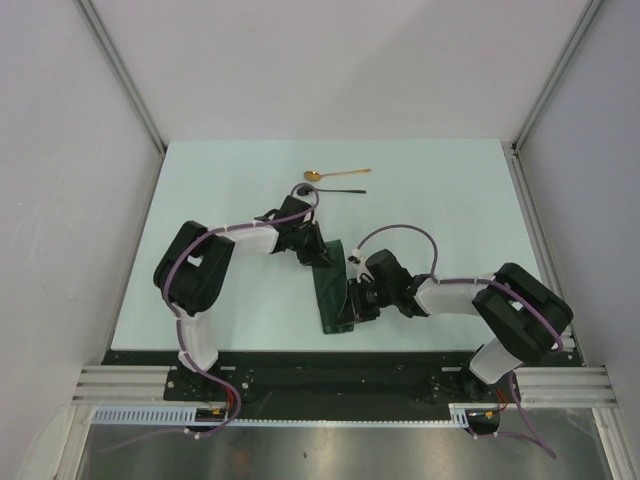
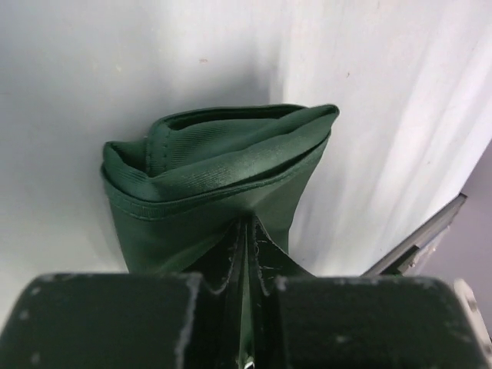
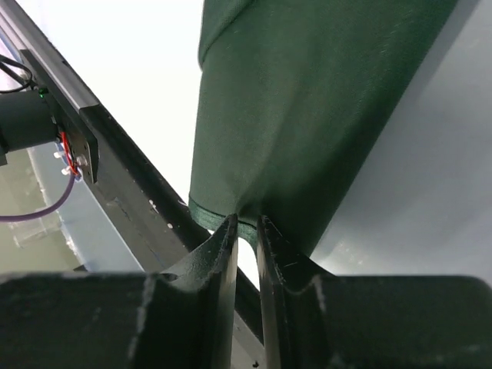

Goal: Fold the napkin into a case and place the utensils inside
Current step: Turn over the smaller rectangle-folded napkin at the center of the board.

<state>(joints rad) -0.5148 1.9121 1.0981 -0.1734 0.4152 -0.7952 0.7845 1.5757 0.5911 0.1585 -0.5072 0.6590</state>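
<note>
The dark green napkin (image 1: 334, 288) lies folded into a narrow, long strip in the middle of the table, running from far left to near right. My left gripper (image 1: 313, 249) is shut, empty, over its far end; in the left wrist view the cloth (image 2: 215, 173) bunches in layered folds just past the closed tips (image 2: 247, 227). My right gripper (image 1: 352, 306) pinches the hem at the near end, and the right wrist view shows the cloth (image 3: 307, 115) rising from the tips (image 3: 246, 224). The utensils lie beyond: a gold spoon (image 1: 335, 174) and a black spoon (image 1: 335, 190), side by side.
The pale table (image 1: 220, 200) is bounded by grey walls at the left, right and back. A black rail (image 1: 340, 370) runs along the near edge, close under the napkin's lower end, and shows in the right wrist view as a dark bar (image 3: 131, 200).
</note>
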